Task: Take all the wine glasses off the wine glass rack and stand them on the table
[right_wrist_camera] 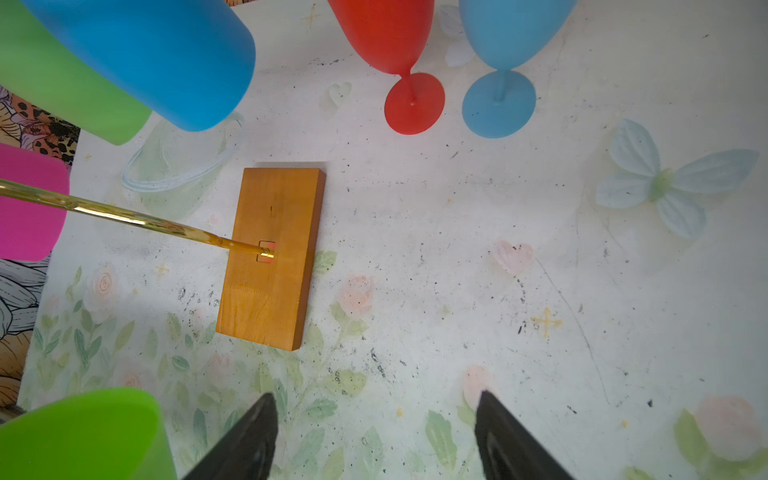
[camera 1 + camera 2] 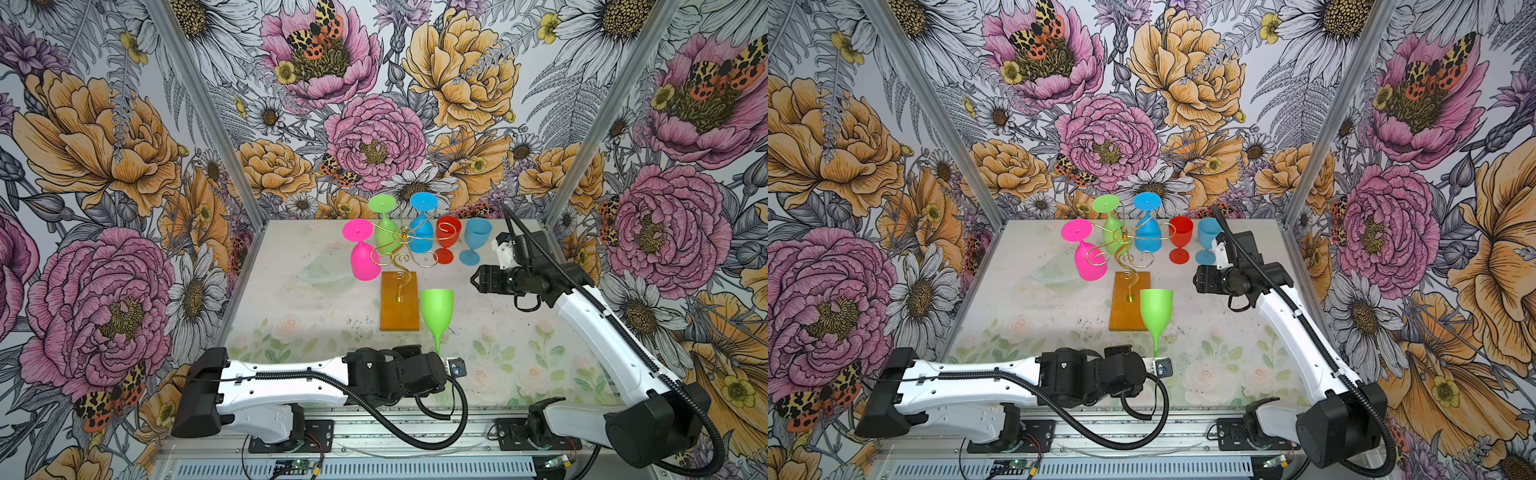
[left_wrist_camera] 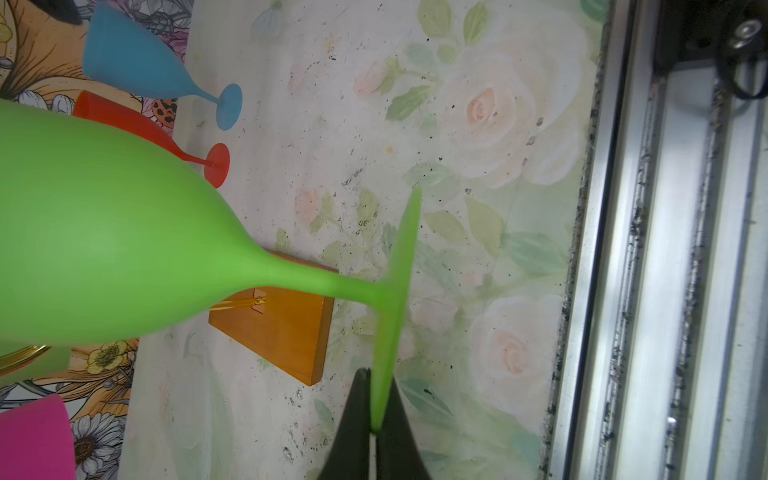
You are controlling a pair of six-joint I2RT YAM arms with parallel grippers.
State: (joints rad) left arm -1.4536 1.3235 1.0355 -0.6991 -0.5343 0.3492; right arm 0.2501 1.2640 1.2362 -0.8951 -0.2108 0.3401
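The wine glass rack [image 2: 401, 243] is a gold wire tree on an amber base [image 2: 400, 303] mid-table. Pink [image 2: 365, 259], green [image 2: 385, 232] and blue [image 2: 422, 232] wine glasses hang upside down from its arms. Another green wine glass [image 2: 436, 309] is off the rack, upright just right of the base's front corner. My left gripper [image 3: 376, 415] is shut on the rim of its foot [image 3: 399, 266]; in both top views the wrist hides the fingers. My right gripper [image 2: 476, 279] hovers right of the rack, open and empty, with fingertips [image 1: 266, 419] wide apart.
A red glass [image 2: 448, 239] and a light blue glass [image 2: 477, 239] stand upright at the back, right of the rack. A pale shape is printed on the table covering left of the rack. An aluminium rail [image 2: 374, 428] runs along the front edge.
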